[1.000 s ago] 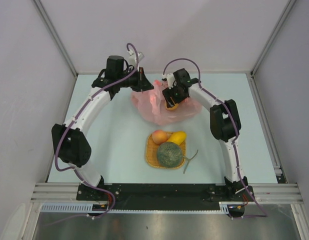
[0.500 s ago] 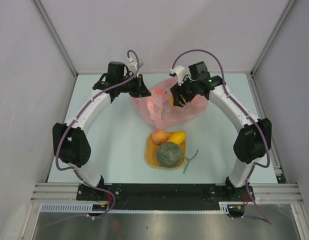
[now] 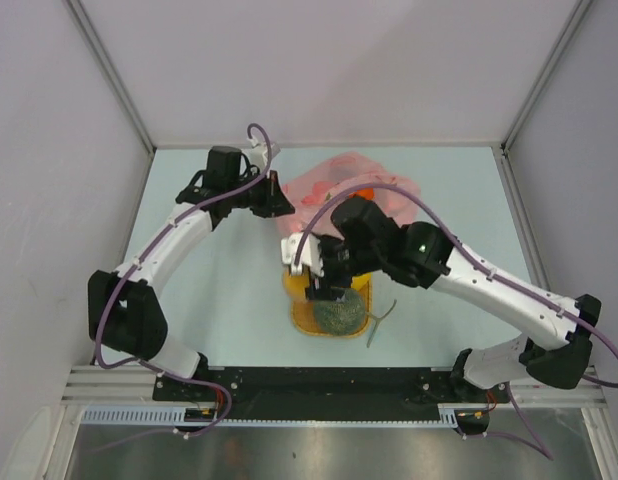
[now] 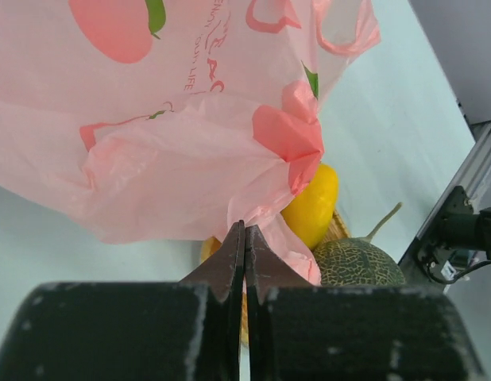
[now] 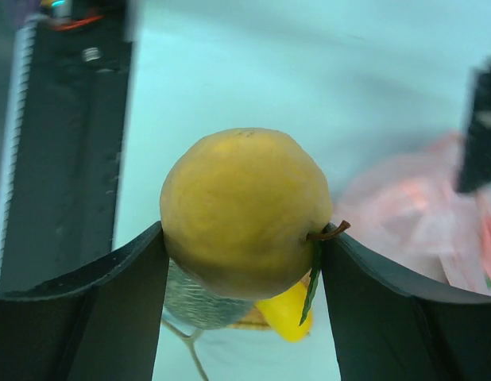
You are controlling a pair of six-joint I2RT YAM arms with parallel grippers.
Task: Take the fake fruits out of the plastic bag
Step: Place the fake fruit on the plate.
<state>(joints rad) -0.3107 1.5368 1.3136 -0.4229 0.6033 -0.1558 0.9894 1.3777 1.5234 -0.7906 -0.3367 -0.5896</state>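
We see the left gripper point(image 4: 244, 236) pinched fully together on a fold of the pink plastic bag point(image 4: 174, 135), a crumpled sheet printed with fruit shapes and lettering. From overhead the bag lies at the far middle of the table point(image 3: 209, 290), with the left gripper at its left edge. The right gripper point(image 5: 244, 238) stands wide, its two fingers point(image 5: 126, 286) pressed against either side of a yellow-orange round fruit point(image 5: 241, 198) with a brown stem and a green leaf, held outside the bag. In the top view this gripper hangs over the woven mat point(image 3: 302, 321), just in front of the bag's near edge. On the mat sits the netted melon point(image 3: 341, 312), and the yellow mango point(image 4: 313, 202) lies just beside it; both show beneath the held fruit in the right wrist view.
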